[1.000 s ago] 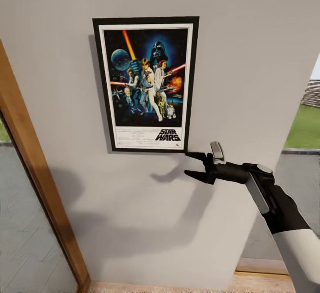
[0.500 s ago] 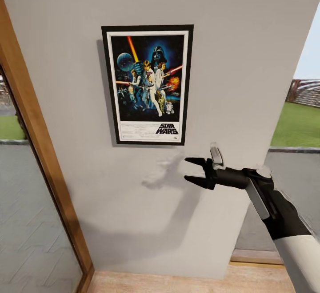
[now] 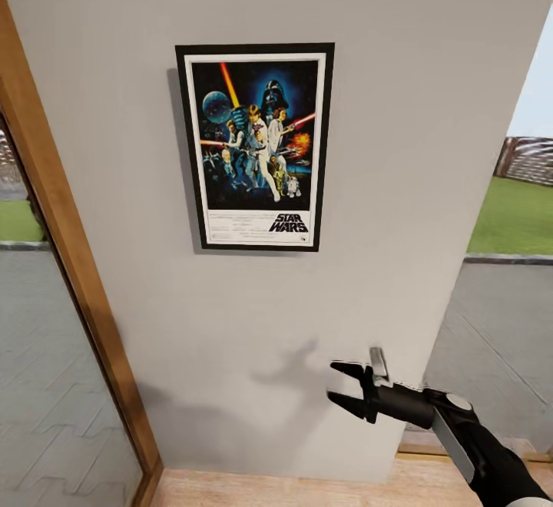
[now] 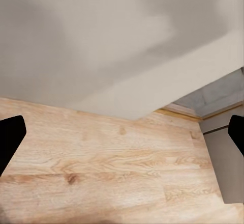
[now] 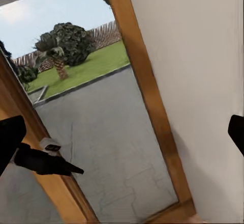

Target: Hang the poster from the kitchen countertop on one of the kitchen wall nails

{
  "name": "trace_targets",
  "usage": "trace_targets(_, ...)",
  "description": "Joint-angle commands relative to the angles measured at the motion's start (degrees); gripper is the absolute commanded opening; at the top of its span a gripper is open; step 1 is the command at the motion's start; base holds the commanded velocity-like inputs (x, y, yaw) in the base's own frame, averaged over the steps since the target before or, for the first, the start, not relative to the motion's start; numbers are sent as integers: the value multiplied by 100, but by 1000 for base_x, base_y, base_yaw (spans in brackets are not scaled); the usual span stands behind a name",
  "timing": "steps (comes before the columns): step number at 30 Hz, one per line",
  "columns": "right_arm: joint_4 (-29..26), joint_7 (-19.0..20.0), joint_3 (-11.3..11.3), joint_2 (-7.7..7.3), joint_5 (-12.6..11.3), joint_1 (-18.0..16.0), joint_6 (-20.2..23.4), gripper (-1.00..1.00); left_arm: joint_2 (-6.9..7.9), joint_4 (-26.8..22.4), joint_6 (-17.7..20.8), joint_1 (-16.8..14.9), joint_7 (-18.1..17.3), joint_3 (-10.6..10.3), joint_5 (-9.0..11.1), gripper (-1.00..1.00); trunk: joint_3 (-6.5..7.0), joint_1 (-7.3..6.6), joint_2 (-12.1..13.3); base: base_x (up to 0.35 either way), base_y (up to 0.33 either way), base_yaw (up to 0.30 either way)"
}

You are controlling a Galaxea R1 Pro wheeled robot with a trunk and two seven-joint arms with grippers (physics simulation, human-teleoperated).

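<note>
Hanging flat on the wall [image 3: 430,107], the poster [image 3: 255,146] looks light, stiff, probably fragile; we'd grip its frame edge; right gripper [image 3: 343,386] fingers apart.

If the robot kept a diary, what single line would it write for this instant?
poster: hanging upright on wall | right gripper: open, empty, below poster, apart from it | left gripper: open, empty, over wooden floor

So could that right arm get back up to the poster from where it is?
Probably yes: the right gripper hangs open below the poster, with bare wall between them and nothing in the way.
</note>
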Motion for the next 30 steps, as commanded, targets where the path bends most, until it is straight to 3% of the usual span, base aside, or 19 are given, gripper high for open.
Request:
trace_targets(1, 260, 8, 18, -8, -52, 8, 12, 100, -5, -8, -29, 0, 1, -50, 41, 100, -2, 2, -5, 0, 0, 0)
trace_targets(10, 1541, -5, 20, -8, -39, 50, -59, 100, -189, -3, -29, 0, 202, -57, 38, 100, -2, 2, -5, 0, 0, 0)
trace_targets(17, 3050, -27, 16, -26, -36, 73, -130, 100, -250, 5, -29, 39, 852, -55, 34, 100, -2, 2, -5, 0, 0, 0)
trace_targets(21, 3980, -43, 24, -34, -31, 86, -455, 100, -256, 9, -29, 161, 1155, -52, 33, 100, -2, 2, -5, 0, 0, 0)
trace_targets(23, 4801, -102, 29, -35, -28, 93, -716, 100, -258, 14, -29, 272, 1331, -47, 33, 100, -2, 2, -5, 0, 0, 0)
trace_targets(24, 5351, -370, 35, -36, -26, 140, -885, 100, -259, 18, -32, 396, 1670, -51, 29, 100, -2, 2, -5, 0, 0, 0)
trace_targets(27, 5575, -952, 37, -31, -26, 378, -961, 100, -263, 12, -36, 463, 2308, -68, 16, 100, -2, 2, -5, 0, 0, 0)
trace_targets(28, 5685, -1999, 38, -5, -27, 621, -996, 100, -349, 9, -37, 494, 3224, -82, -4, 100, -2, 2, -5, 0, 0, 0)
trace_targets(30, 5705, -2392, 38, 4, -27, 697, -1000, 100, -397, 7, -38, 500, 3485, -86, -10, 100, -2, 2, -5, 0, 0, 0)
